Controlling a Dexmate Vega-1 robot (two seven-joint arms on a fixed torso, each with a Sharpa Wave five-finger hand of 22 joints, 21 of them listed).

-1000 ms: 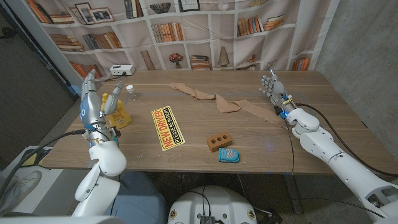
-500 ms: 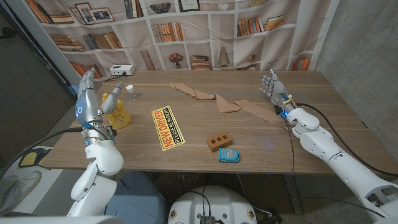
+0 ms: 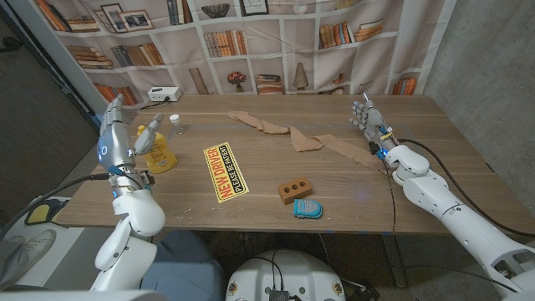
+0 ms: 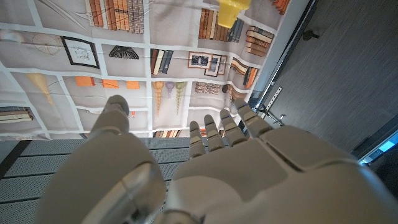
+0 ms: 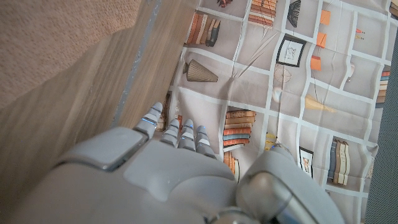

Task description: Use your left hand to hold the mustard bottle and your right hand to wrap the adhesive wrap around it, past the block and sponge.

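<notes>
The yellow mustard bottle [image 3: 158, 148] stands upright near the table's left edge; its cap [image 4: 227, 10] shows in the left wrist view. My left hand [image 3: 114, 132] is raised just left of the bottle, fingers apart, holding nothing. The tan adhesive wrap [image 3: 292, 134] lies unrolled in a long strip across the far middle of the table, running toward my right hand [image 3: 364, 115], which stands fingers-up, open, beside the strip's right end [image 5: 43, 37]. The brown block [image 3: 295, 190] and the blue sponge [image 3: 307, 207] lie near the front middle.
A yellow "NEW DRIVER" sign [image 3: 223, 171] lies flat between the bottle and the block. A small clear bottle [image 3: 175, 121] and a white device [image 3: 163, 94] sit at the far left. A bookshelf backdrop [image 3: 251, 42] hangs behind the table.
My left hand has drawn slightly left, away from the mustard bottle. The right hand and the objects have not moved.
</notes>
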